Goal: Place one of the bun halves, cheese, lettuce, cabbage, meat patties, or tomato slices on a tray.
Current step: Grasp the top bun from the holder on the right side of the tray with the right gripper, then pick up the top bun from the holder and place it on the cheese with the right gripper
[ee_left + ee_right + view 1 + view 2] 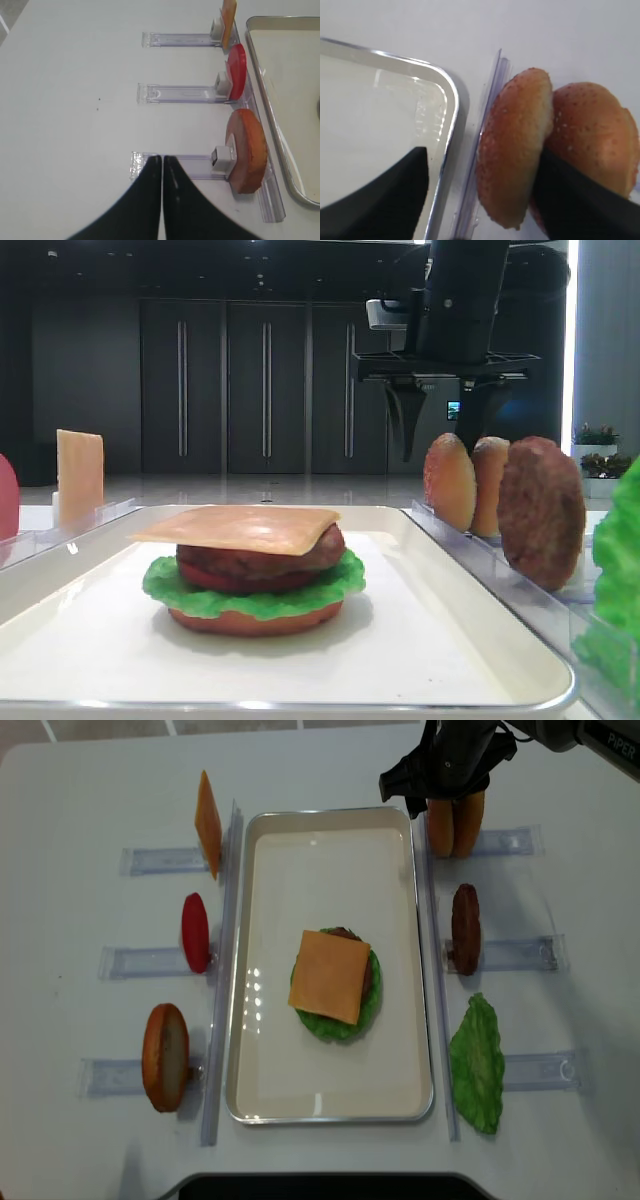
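Right tool (480,200) part open astride front bun top (512,150), wrist view only, left tool (162,165) closed, empty.

The tray (260,970) lies bare around the stacked burger (335,978), leaving room at both ends. Clear racks (222,970) with upright pieces line both long sides, and the bench (80,840) beyond them lies bare.
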You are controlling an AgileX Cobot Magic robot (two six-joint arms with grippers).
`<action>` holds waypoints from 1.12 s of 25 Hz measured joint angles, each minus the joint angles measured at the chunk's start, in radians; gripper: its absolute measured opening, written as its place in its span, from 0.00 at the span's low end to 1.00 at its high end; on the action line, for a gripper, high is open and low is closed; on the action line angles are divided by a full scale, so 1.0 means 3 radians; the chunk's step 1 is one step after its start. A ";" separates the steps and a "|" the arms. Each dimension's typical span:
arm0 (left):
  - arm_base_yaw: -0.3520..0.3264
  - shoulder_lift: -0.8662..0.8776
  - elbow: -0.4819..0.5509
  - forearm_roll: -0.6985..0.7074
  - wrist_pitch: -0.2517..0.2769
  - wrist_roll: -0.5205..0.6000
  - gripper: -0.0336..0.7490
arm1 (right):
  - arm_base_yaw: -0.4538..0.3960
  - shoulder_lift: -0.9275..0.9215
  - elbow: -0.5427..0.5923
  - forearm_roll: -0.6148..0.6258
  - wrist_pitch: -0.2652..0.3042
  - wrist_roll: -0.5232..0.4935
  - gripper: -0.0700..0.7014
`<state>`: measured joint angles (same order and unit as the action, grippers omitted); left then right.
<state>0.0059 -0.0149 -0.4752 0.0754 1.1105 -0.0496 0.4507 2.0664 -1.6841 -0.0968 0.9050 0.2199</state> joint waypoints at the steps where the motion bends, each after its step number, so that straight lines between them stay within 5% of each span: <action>1: -0.0001 0.0000 0.0000 0.0000 0.0000 0.0000 0.04 | 0.0000 0.0008 -0.0003 -0.0018 -0.0007 0.0000 0.65; 5: -0.0001 0.0000 0.0000 0.0000 0.0000 0.0000 0.04 | 0.0000 0.0031 -0.0006 -0.0159 -0.0007 0.0003 0.54; 8: -0.0001 0.0000 0.0000 0.0000 0.0000 0.0000 0.04 | -0.0003 0.0037 -0.0006 -0.0255 0.0006 0.0009 0.33; 14: -0.0001 0.0000 0.0000 0.0000 0.0000 0.0000 0.04 | 0.0000 0.0038 -0.0041 -0.0237 0.0086 0.0016 0.32; 28: -0.0001 0.0000 0.0000 0.0000 0.0000 0.0000 0.04 | 0.0003 -0.0267 -0.0533 0.0191 0.0790 -0.0142 0.30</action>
<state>0.0056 -0.0149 -0.4752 0.0754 1.1105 -0.0496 0.4517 1.9864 -1.8439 -0.0393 1.1418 0.1773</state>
